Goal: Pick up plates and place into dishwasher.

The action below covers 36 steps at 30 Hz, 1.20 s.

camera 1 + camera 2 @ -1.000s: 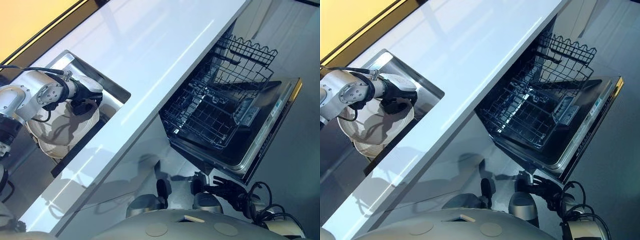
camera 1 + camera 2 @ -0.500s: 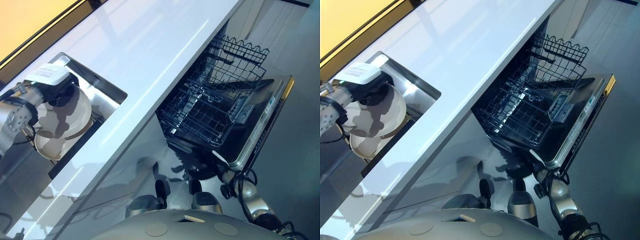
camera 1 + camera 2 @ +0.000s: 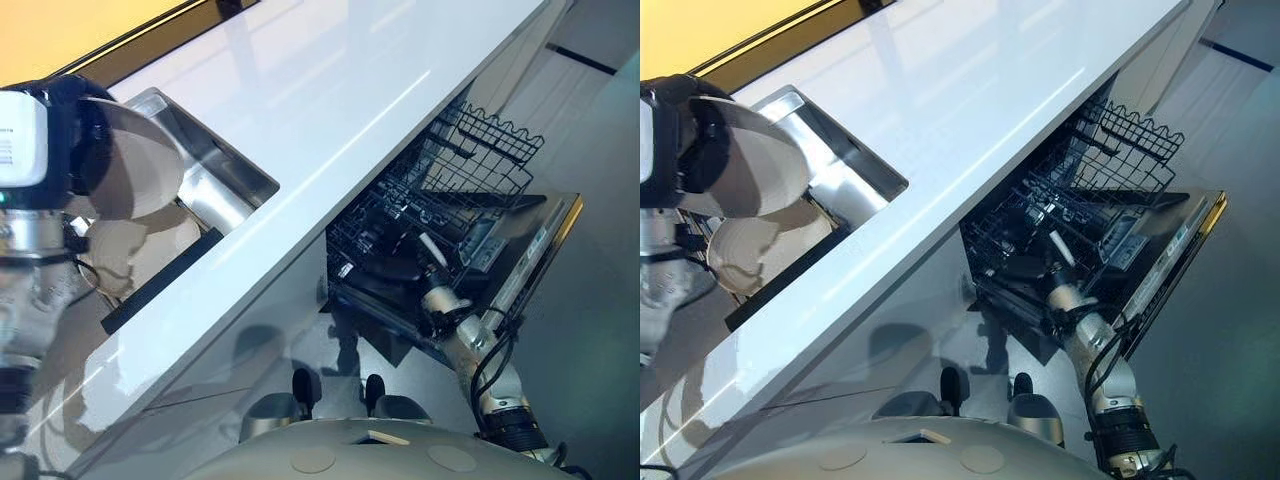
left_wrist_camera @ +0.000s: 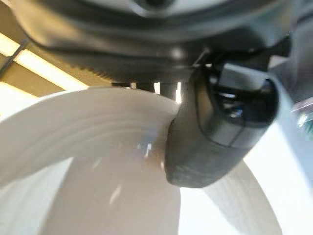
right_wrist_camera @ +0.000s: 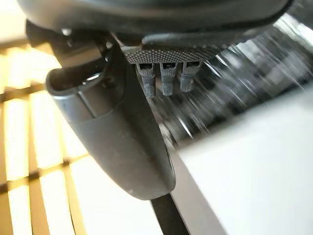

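Plate (image 3: 135,160): stiff, glazed, slippery, breakable; best pinched at rim.
Left hand (image 4: 215,127): thumb clamps plate's rim above sink (image 3: 215,180).
Right hand (image 3: 1035,268): at dishwasher rack (image 3: 480,150), fingers' state unclear.

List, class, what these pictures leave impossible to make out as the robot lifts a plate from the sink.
- Left hand: its fingers sit behind the plate, with the thumb over the rim.
- Plates in the sink: the raised plate and arm cover part of the stack, so no count.
- Right hand: against the dark dishwasher rack, grip unreadable; its wrist view is blurred.
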Motion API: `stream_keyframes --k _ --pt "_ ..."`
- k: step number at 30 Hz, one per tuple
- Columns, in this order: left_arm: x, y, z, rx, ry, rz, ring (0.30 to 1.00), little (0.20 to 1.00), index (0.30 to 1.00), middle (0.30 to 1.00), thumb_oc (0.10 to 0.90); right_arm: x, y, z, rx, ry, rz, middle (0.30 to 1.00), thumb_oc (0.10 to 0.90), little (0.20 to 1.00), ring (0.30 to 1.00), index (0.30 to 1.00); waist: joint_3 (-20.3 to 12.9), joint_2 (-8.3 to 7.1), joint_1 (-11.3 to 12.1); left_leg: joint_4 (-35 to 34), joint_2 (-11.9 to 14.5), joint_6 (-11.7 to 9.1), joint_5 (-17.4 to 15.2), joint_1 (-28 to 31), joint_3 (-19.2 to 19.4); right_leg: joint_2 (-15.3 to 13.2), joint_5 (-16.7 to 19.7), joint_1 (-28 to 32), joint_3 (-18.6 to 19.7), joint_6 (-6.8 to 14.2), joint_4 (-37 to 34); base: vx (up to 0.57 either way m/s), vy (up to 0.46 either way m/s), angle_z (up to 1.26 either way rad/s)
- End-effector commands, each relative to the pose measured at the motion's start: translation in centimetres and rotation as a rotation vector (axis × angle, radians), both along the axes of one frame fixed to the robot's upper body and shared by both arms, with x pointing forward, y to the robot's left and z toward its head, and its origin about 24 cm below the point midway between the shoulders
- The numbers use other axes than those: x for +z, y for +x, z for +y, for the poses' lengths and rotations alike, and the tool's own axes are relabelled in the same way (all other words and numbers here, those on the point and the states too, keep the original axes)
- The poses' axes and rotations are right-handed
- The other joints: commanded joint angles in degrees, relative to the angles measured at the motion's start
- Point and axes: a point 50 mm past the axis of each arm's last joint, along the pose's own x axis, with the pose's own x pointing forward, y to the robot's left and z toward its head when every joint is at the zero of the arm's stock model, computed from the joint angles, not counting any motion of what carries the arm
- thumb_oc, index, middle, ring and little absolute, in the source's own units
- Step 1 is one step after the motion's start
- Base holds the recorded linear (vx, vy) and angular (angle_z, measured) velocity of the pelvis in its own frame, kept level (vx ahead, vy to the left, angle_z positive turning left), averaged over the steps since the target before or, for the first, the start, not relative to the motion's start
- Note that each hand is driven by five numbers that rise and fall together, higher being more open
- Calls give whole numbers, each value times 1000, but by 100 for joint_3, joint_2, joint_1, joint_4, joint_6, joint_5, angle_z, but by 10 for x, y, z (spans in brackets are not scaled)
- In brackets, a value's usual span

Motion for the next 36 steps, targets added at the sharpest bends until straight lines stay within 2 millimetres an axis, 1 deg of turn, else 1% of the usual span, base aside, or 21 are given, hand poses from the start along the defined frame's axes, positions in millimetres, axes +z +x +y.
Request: stream_keyframes --k 1,4,5,6,7,8,9,10,11,13,14,15,18,22,24,29,36 --pt "41 -2 -5 -5 25 -319 300 200 300 300 100 88 6 -7 -105 -108 -509 900 800 900 900 900 -632 242 -172 12 -115 185 -849 219 -47 218 -765 -321 -80 109 658 -47 -20 -3" --pt "51 0 -20 -65 20 -393 300 200 300 300 100 118 3 -5 -158 -167 -702 900 800 900 900 900 -654 256 -175 12 -100 174 -795 207 -35 249 -736 -348 -52 70 697 -47 -16 -7" --pt "60 1 -27 -99 10 -427 300 200 300 300 100 133 1 -1 -135 -193 -796 900 800 900 900 900 -679 259 -174 19 -100 167 -794 205 -37 260 -740 -349 -36 59 706 -31 -10 -9" --pt "61 2 -28 -105 5 -433 300 200 300 300 100 136 0 0 -120 -194 -814 900 800 900 900 900 -684 260 -171 20 -99 164 -795 204 -36 261 -741 -349 -34 59 706 -32 -10 -6" --pt "65 4 -33 -129 -7 -455 300 200 300 300 100 143 0 4 -75 -193 -845 900 800 900 900 900 -697 260 -166 22 -98 155 -795 203 -32 262 -743 -345 -28 59 706 -32 -10 -1" --pt "70 7 -39 -157 -27 -477 300 200 300 300 100 149 2 12 36 -164 -860 900 800 900 900 900 -714 256 -154 25 -98 140 -794 200 -36 266 -749 -338 -19 51 704 -39 -14 1" --pt "73 9 -43 -175 -37 -486 300 200 300 300 100 150 4 18 121 -111 -839 900 800 900 900 900 -729 249 -148 23 -96 131 -792 201 -35 267 -750 -335 -21 49 705 -33 -15 1" --pt "74 10 -44 -182 -42 -489 300 200 300 300 100 151 5 21 160 -89 -828 900 800 900 900 900 -735 245 -146 23 -95 126 -791 200 -36 267 -752 -334 -22 48 706 0 0 0" --pt "76 13 -49 -203 -54 -498 300 200 300 300 100 150 8 31 266 -32 -800 900 800 900 900 900 -754 231 -145 21 -95 115 -788 200 -40 268 -754 -330 -23 45 704 0 0 0" --pt "76 17 -55 -229 -70 -500 300 200 300 300 100 151 11 45 399 21 -764 900 800 900 900 900 -776 204 -137 16 -90 98 -784 196 -41 263 -751 -318 -41 43 686 -16 -13 0" --pt "77 19 -58 -239 -76 -504 300 200 300 300 100 152 11 50 427 31 -760 900 800 900 900 900 -781 195 -134 15 -89 95 -781 194 -45 261 -750 -314 -47 41 679 -33 -29 1" --pt "77 23 -64 -260 -85 -495 300 200 300 300 100 153 13 61 504 64 -735 900 800 900 900 900 -809 174 -122 16 -84 79 -776 193 -53 260 -751 -307 -63 41 677 0 0 0" --pt "75 32 -76 -303 -101 -479 300 200 300 300 100 154 18 74 594 97 -702 900 800 900 900 900 -844 129 -103 17 -82 63 -761 188 -66 255 -743 -290 -88 43 670 -20 -36 5" --pt "71 42 -88 -344 -116 -432 300 200 300 300 100 156 21 84 639 133 -702 900 800 900 900 900 -864 102 -95 12 -72 57 -753 207 -69 254 -729 -255 -113 49 651 -8 -23 2" --pt "68 47 -94 -375 -137 -407 300 200 300 300 100 160 21 87 637 155 -738 900 800 900 900 900 -872 95 -86 12 -66 58 -755 217 -67 256 -721 -235 -118 51 638 -7 -16 2" --pt "53 56 -113 -441 -172 -325 300 200 300 300 100 166 25 98 583 224 -783 900 800 900 900 900 -863 97 -67 20 -67 59 -801 272 -68 257 -741 -160 -116 72 595 0 0 0" --pt "36 60 -125 -484 -229 -260 300 200 300 300 100 162 29 105 516 303 -757 900 800 900 900 900 -844 110 -48 13 -57 58 -793 295 -63 263 -728 -113 -132 69 563 1 -1 -1"
